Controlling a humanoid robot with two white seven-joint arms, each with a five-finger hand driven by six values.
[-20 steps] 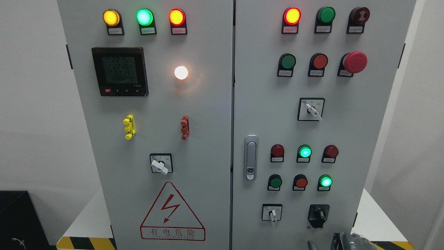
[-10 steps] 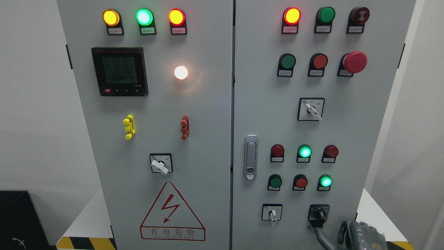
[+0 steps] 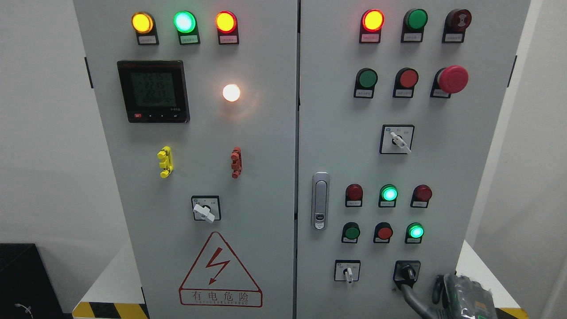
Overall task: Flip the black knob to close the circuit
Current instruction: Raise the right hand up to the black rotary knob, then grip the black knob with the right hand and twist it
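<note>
The black knob [image 3: 407,270] sits at the lower right of the grey cabinet's right door [image 3: 336,146], in a black square plate. My right hand [image 3: 423,288] comes up from the bottom right corner, its grey-green back showing by the cabinet's edge. One grey finger [image 3: 412,297] stretches up and left, and its tip touches the knob's lower edge. A second dark finger [image 3: 438,288] stands apart to the right, clear of the knob. Nothing is clasped. My left hand is out of view.
A white selector switch [image 3: 347,271] sits left of the knob. Lit green lamps [image 3: 415,231] and red buttons [image 3: 384,232] lie just above it. A door handle [image 3: 320,200] is further left. Yellow-black floor tape [image 3: 110,310] runs along the base.
My right hand has risen from the bottom edge and shifted right. Its finger has stretched up to reach the black knob's lower edge.
</note>
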